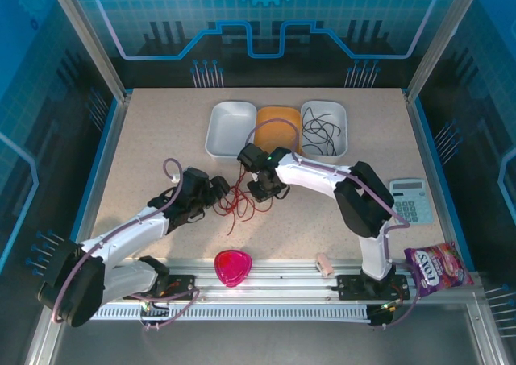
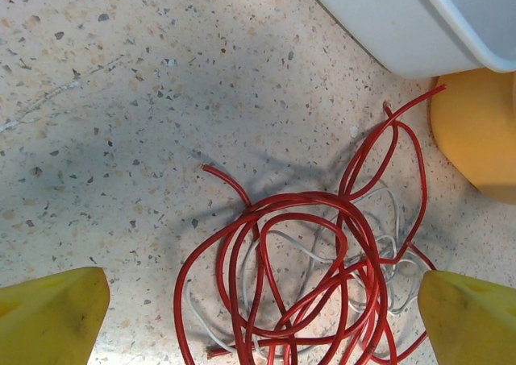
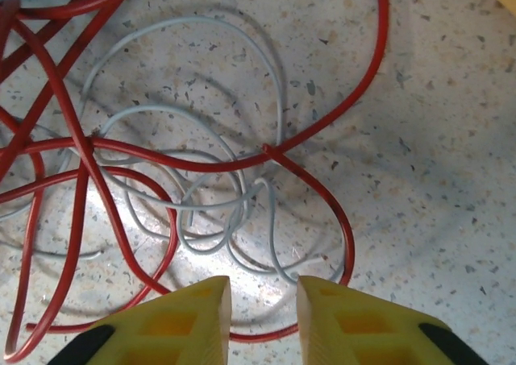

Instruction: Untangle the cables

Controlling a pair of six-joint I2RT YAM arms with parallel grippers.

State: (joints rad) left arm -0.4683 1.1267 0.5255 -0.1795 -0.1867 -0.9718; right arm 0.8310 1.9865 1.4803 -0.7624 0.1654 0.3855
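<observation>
Cables [image 2: 322,276], thin red and whitish wires, tangled between wide-open left fingers [image 2: 48,317]; right fingers [image 3: 181,325] near-closed astride a red strand [image 3: 306,178] for pulling free, grip unclear.

Top external: high above the near edge, tilted down over the whole table [image 1: 153,147]; left wrist: close, looking down on the cables [image 2: 306,300]; right wrist: nearer still, straight down; all three share that red-and-whitish tangle.

Clutter on the table [image 1: 145,155]
Orange tray [image 1: 278,114] at twelve o'clock, calculator [image 1: 407,200] at three, candy bag [image 1: 438,267] at four, pink dish [image 1: 233,267] at six.
</observation>
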